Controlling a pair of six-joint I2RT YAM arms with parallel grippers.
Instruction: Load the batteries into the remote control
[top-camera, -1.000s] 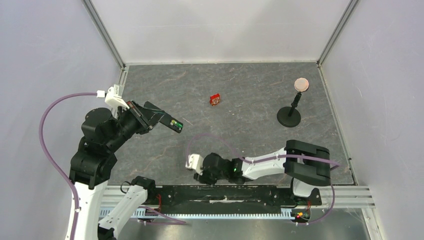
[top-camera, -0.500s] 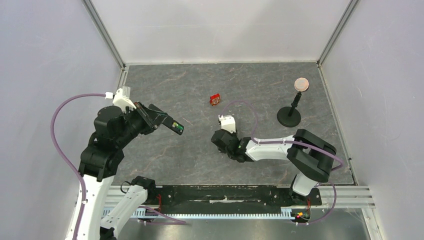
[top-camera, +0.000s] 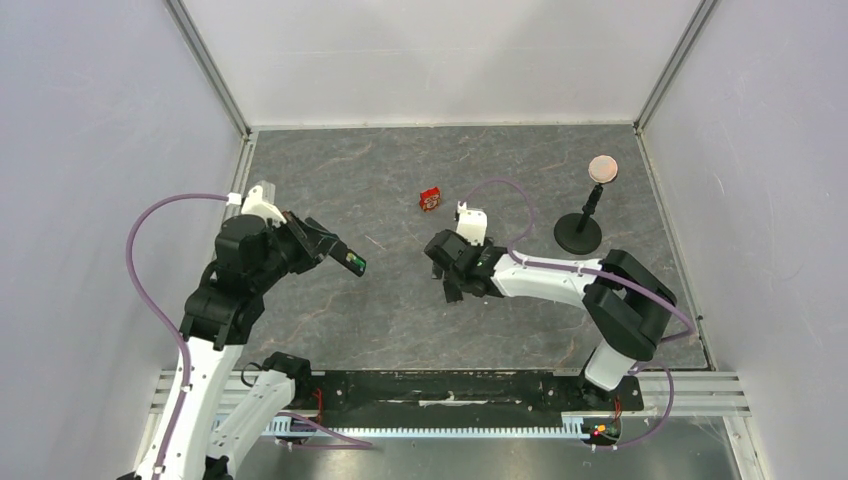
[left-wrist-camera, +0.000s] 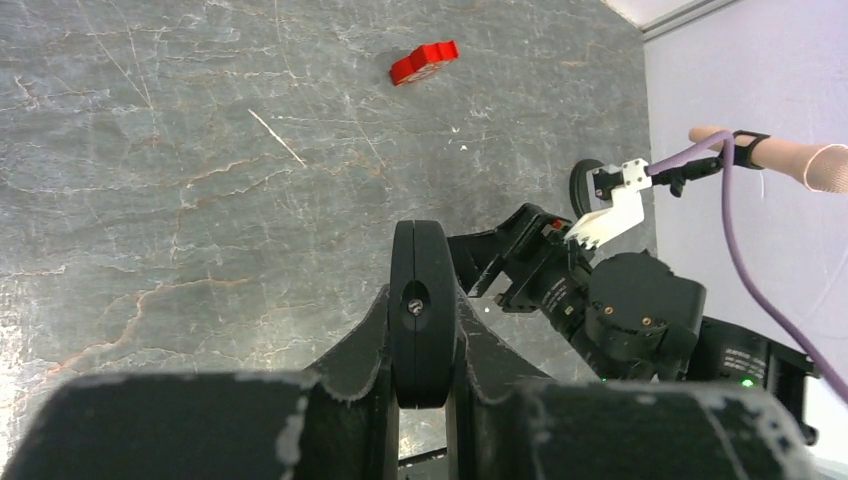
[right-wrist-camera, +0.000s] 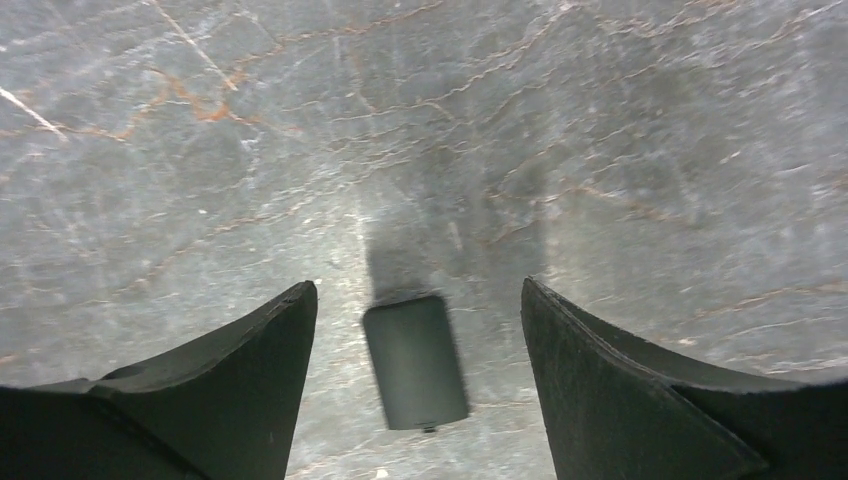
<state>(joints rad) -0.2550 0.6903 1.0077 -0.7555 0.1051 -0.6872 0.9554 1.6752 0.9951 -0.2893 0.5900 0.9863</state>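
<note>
From above, your left gripper (top-camera: 318, 241) clamps the remote control (top-camera: 341, 253), a green battery (top-camera: 354, 264) showing at its far end; the right gripper (top-camera: 443, 273) is spread open. The left wrist shows the remote control end-on, pinched between the fingers. At the right wrist, the dark battery (right-wrist-camera: 415, 362) cover lies between the parted fingers, touching neither.

remote control (left-wrist-camera: 421, 290): end-on in left wrist view, broad faces and battery bay hidden; lower part clamped out of sight in left gripper (left-wrist-camera: 423, 345).
green battery (top-camera: 355, 264): mere speck at remote's outer end from above; seating too small to tell.
dark battery (right-wrist-camera: 415, 362) cover: partly showing beside right gripper (top-camera: 450, 282) from above; soft-edged in right wrist view.
right fingers (right-wrist-camera: 230, 400): cut off by bottom edge.
stand (left-wrist-camera: 583, 185): base partly behind right arm; tan disc (left-wrist-camera: 828, 167) clipped by right edge.
</note>
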